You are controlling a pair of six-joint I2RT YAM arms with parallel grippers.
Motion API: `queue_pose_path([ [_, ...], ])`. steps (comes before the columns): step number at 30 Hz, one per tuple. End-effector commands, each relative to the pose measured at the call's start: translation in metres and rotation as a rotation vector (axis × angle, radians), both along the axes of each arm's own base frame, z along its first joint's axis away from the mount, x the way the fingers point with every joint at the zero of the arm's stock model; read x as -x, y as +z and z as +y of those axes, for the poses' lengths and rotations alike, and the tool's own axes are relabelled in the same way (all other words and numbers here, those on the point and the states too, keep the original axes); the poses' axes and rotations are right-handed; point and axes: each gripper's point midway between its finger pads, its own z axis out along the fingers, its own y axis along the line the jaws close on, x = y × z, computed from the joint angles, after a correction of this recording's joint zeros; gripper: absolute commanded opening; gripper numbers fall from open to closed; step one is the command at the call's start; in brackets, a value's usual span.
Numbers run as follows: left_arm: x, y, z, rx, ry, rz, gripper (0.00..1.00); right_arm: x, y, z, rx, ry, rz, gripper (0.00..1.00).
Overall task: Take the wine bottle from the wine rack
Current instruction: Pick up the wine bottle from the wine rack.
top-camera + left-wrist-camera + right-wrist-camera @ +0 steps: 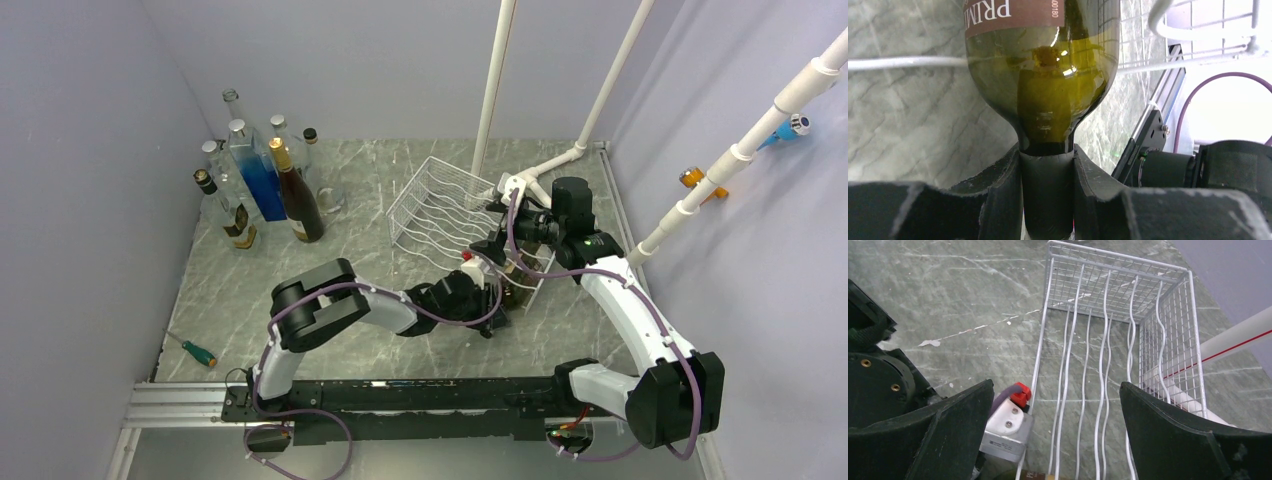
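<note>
The wine bottle (1043,80), olive-green with a maroon label, lay at the near end of the white wire wine rack (1128,305). The left end effector (1047,170) clamped its dark neck; the right end effector (1057,415) gaped wide above the rack

Left claw (1046,172) clamped tight, right claw (1055,390) wide apart

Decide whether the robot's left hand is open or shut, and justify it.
Shut on the wine bottle: the left hand has both fingers pressed against its dark neck.
</note>
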Motion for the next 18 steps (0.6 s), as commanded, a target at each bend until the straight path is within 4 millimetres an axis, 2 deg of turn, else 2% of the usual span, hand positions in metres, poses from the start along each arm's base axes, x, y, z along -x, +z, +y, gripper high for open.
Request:
queue_pose_path([
  [1, -0.002, 0.048, 0.006, 0.119, 0.017, -0.045, 0.0, -0.003, 0.011, -0.001, -0.016, -0.009, -0.046, 1.0],
  [4, -0.001, 0.059, 0.016, 0.134, 0.035, -0.06, 0.0, -0.003, 0.011, -0.001, -0.017, -0.01, -0.047, 1.0],
  [18, 0.011, 0.073, 0.063, 0.136, -0.013, -0.147, 0.0, -0.003, 0.009, -0.001, -0.02, -0.01, -0.04, 1.0],
])
